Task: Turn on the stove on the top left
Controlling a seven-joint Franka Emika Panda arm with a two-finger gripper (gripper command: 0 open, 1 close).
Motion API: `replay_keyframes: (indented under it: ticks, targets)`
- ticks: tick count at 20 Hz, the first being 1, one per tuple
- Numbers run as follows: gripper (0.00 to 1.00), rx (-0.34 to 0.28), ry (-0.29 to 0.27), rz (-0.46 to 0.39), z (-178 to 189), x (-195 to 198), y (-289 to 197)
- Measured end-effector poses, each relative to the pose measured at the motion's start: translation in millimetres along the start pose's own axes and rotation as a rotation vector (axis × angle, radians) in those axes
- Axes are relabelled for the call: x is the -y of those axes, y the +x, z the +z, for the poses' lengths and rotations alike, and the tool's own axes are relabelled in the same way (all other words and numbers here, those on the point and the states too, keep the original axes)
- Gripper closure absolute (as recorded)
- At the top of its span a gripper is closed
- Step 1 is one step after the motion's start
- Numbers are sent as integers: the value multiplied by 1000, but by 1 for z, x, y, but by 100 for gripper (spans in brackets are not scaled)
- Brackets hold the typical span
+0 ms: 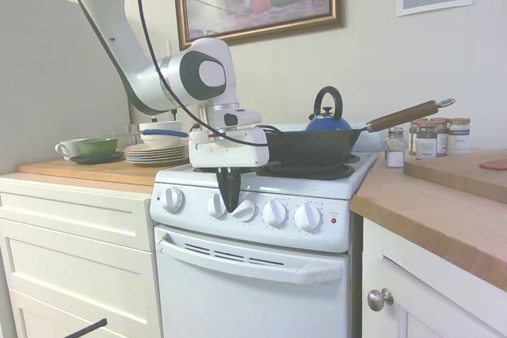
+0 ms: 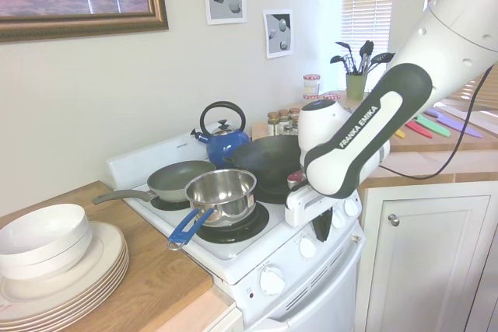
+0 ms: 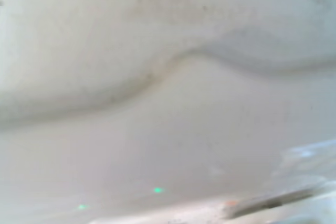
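The narrow white stove stands between white cabinets, with five round white knobs along its front and a small red light at the panel's right end. My gripper points straight down in front of the panel, its dark fingers shut into one wedge. The tip hangs between the second knob and the third knob from the left, holding nothing. In the second exterior view the gripper covers part of the knob row on the stove. The wrist view is a blurred white surface.
A black wok with a wooden handle and a blue kettle sit on the burners. A steel saucepan with a blue handle and a frying pan sit there too. Stacked plates lie on the left counter, spice jars on the right.
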State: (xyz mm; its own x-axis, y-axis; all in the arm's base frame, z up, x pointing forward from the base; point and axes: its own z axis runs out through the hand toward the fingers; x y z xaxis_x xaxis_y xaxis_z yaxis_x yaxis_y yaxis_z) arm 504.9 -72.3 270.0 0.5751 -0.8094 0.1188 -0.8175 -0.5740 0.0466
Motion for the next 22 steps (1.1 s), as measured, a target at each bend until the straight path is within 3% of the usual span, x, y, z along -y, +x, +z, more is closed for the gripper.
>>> replay_keyframes:
  ticks: [11,22]
  targets:
    - [100,-50,-38,-9,2,1,-5]
    - [100,-53,-41,-9,14,3,-11]
